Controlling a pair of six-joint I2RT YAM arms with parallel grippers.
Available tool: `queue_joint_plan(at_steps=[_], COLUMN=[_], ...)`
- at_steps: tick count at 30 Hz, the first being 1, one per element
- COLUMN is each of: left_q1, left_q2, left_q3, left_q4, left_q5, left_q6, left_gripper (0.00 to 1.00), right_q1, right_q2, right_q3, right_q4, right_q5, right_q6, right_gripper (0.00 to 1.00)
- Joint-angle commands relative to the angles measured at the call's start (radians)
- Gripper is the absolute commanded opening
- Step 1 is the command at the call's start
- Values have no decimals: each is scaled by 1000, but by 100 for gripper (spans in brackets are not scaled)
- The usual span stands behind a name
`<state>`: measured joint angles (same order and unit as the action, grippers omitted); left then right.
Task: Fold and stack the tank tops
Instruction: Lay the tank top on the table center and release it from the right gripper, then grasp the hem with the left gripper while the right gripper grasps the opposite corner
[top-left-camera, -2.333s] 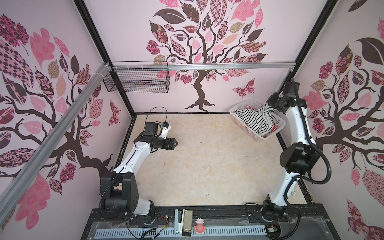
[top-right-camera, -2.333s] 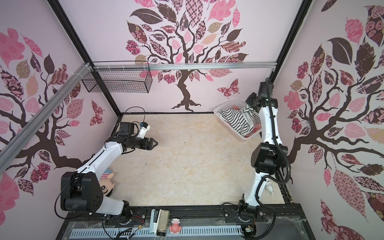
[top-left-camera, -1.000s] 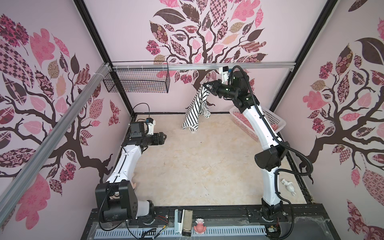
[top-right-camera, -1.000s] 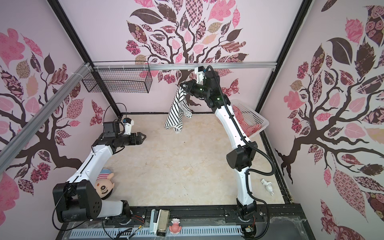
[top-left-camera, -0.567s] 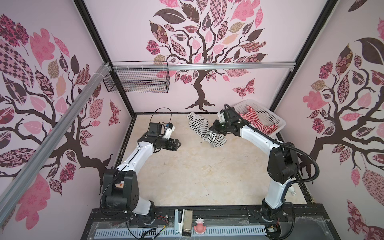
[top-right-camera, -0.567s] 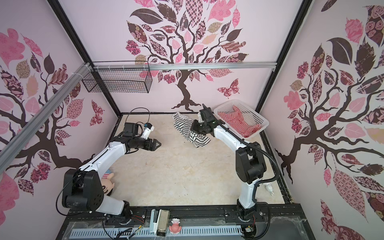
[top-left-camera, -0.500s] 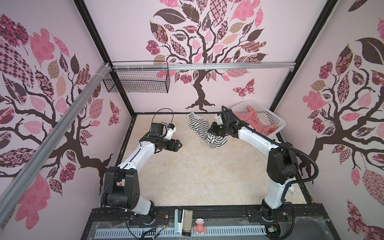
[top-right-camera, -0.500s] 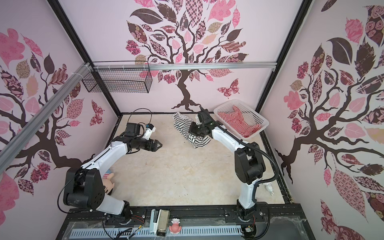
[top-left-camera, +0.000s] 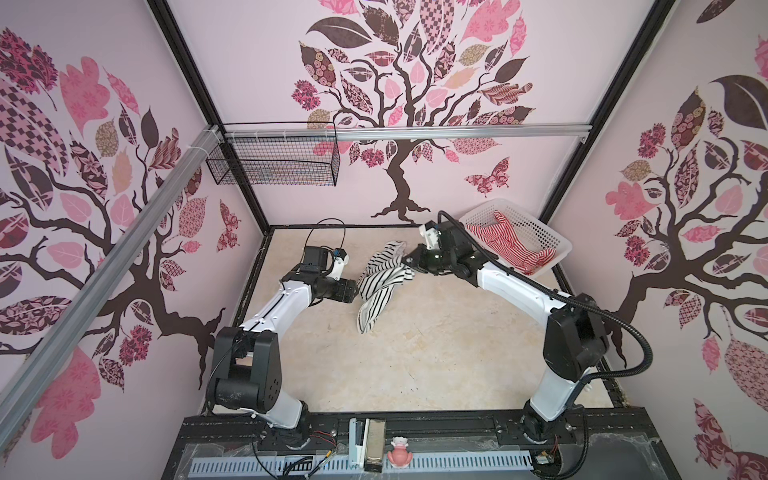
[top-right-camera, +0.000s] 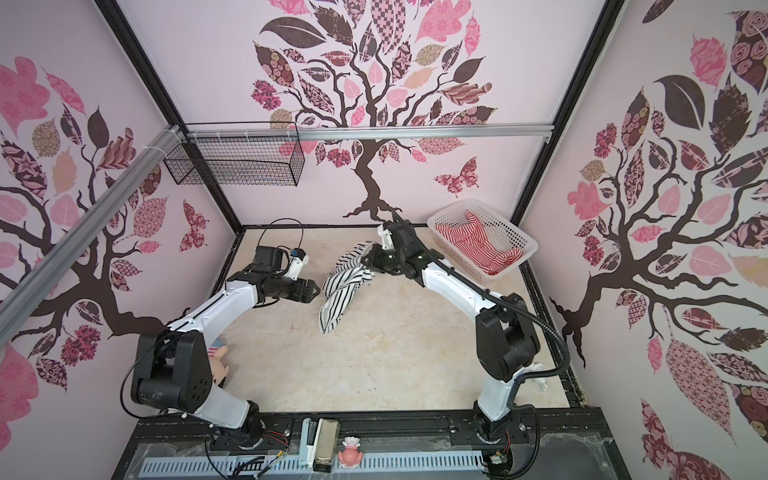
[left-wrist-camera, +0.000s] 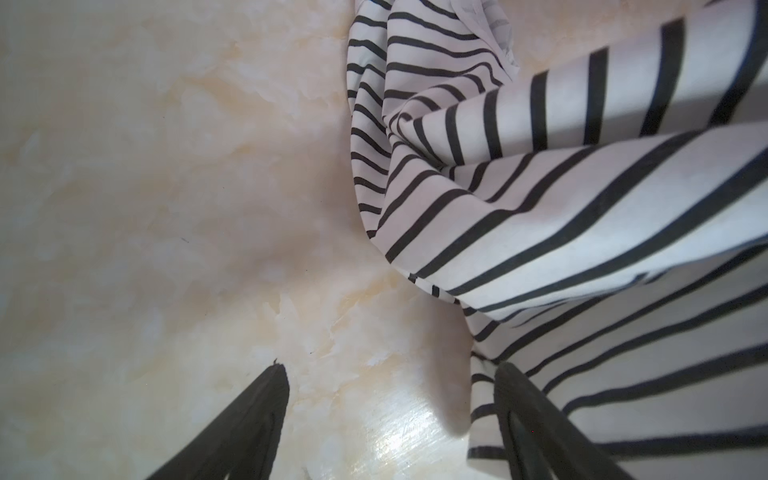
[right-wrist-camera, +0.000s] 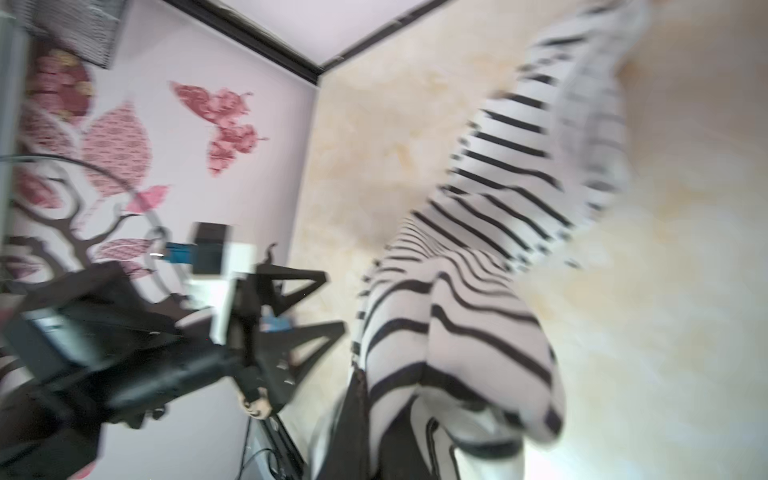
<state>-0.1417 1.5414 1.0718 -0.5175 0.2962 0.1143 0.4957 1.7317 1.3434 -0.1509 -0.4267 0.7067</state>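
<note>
The black-and-white tank top (top-left-camera: 382, 282) (top-right-camera: 345, 286) hangs crumpled from my right gripper (top-left-camera: 409, 262) (top-right-camera: 368, 259), which is shut on its upper end; its lower part trails on the table (top-left-camera: 436, 353). In the right wrist view the striped cloth (right-wrist-camera: 478, 291) runs out from the shut gripper (right-wrist-camera: 386, 432). My left gripper (top-left-camera: 355, 291) (top-right-camera: 313, 291) is open just left of the top. In the left wrist view the gripper (left-wrist-camera: 392, 374) has bare table between its fingers, with one fingertip (left-wrist-camera: 509, 382) at the hem (left-wrist-camera: 540, 208). The red-and-white tank top (top-left-camera: 511, 245) (top-right-camera: 478, 245) lies in the white basket (top-left-camera: 536, 232) (top-right-camera: 513, 239).
The basket stands tilted in the back right corner. A black wire basket (top-left-camera: 274, 166) hangs on the back wall. A pink pig plush (top-right-camera: 216, 361) lies by the left arm's base, a small white toy (top-right-camera: 540, 374) by the right arm's, and a pink figure (top-left-camera: 400, 457) on the front rail.
My right gripper lifted the black-and-white top out of the basket, swung it high, then brought it down over the table's back middle. The left gripper barely moved; the cloth came to it.
</note>
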Motion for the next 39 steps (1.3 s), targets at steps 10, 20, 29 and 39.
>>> queue_joint_plan(at_steps=[10,20,29,39], left_q1=[-154,-183,-249,-326], left_q2=[-25,10,55,72], left_q3=[-60,-114,-143,-179], left_q4=[-98,-205,-264,-189], left_q5=[-18,-56,37,24], left_q6=[151,242,293,255], left_gripper=[80,77,57,56], right_q1=[-51,-51,-51,-51], right_q2=[-74,-87,-178,-371], right_q3=[-430,-490,-512,-482], right_q4=[-49,-128,-115,-247], right_q5=[165,357,326,432], right_q6=[-102,-144,-115,-106], right_gripper=[7,25,61,65])
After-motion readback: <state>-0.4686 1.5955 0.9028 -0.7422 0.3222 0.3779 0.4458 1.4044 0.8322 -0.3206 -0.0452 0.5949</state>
